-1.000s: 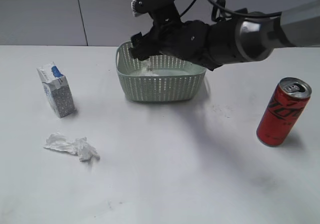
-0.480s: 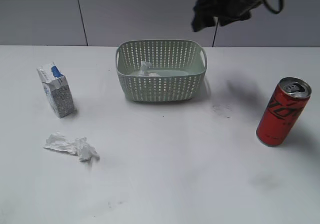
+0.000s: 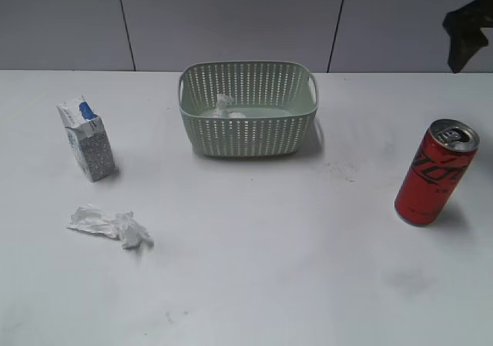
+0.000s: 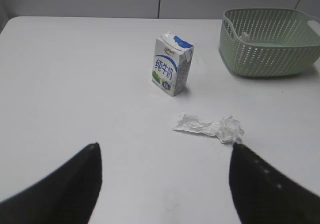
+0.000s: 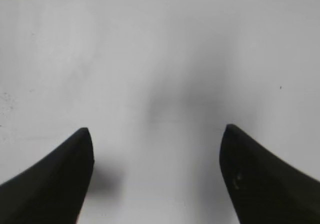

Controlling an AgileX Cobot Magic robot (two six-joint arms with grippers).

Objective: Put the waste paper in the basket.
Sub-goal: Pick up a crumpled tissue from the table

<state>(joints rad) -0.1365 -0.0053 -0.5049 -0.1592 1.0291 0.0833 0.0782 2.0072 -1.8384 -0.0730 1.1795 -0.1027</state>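
The sage-green basket point(image 3: 248, 134) stands at the back middle of the white table, with a white paper wad point(image 3: 225, 105) inside near its left wall. Another crumpled waste paper point(image 3: 109, 225) lies on the table at the front left; it also shows in the left wrist view point(image 4: 210, 126), with the basket point(image 4: 270, 64) at the upper right. My left gripper point(image 4: 164, 149) is open and empty, above the table short of that paper. My right gripper point(image 5: 157, 131) is open and empty over bare table; it shows dark at the exterior view's upper right edge point(image 3: 466, 34).
A blue-and-white carton point(image 3: 88, 139) stands at the left, also in the left wrist view point(image 4: 172, 65). A red drink can point(image 3: 436, 173) stands at the right. The grey wall runs behind the table.
My right arm has pulled up and away to the right from over the basket, leaving a paper wad inside it. The paper on the table has not moved.
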